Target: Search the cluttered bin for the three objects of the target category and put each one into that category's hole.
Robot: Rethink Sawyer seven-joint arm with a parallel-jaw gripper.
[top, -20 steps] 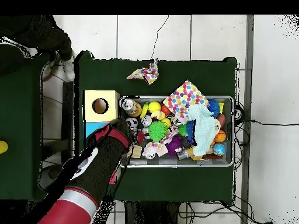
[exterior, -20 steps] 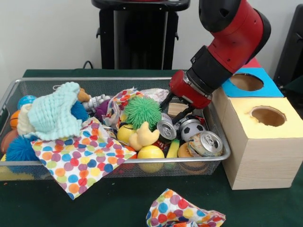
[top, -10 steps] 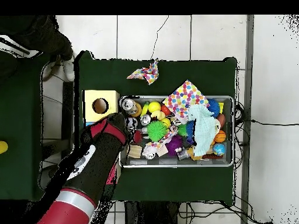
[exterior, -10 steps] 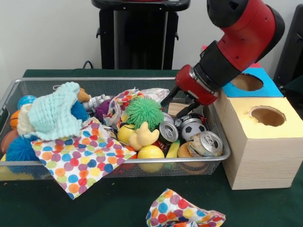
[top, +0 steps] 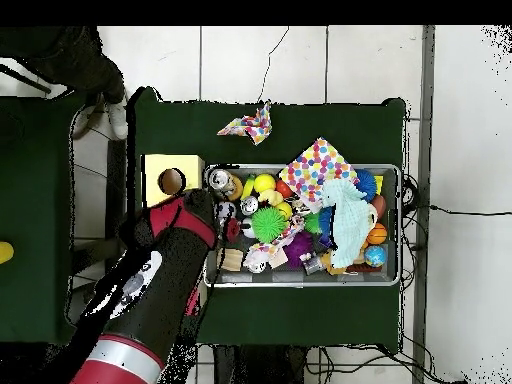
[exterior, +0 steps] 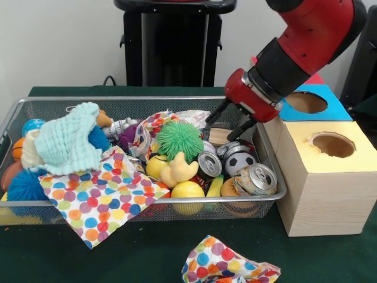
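The bin (exterior: 17, 115) sits mid-tabletop, its cans (exterior: 207, 163) heaped at the end by the boxes (exterior: 321, 177). My gripper (exterior: 230, 124) hangs spread and empty above them (I'd descend straight onto one can).

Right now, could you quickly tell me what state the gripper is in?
Gripper: open and empty, fingers spread above the cluttered bin at its end nearest the boxes.

In the front view, the bin (exterior: 118, 101) sits left of the box (exterior: 323, 183), hand (exterior: 231, 122) above its right end.
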